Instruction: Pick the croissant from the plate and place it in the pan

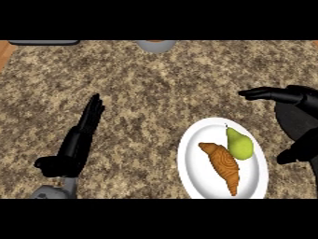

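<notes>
Head view shows one golden-brown, ridged croissant (222,166) lying lengthwise on one round white plate (192,175), just beside one green pear (239,143); neither is held. One dark pan (295,123) sits right of the plate, its handle running toward the lower edge, largely covered by the right hand (306,105). That hand is open, fingers spread above the pan, probably poised to approach the croissant. At lower left, the left hand (79,140) rests open with fingers straight, out of the way. On the speckled granite counter (154,93), a grey vessel (155,45) peeks in at the far edge.
</notes>
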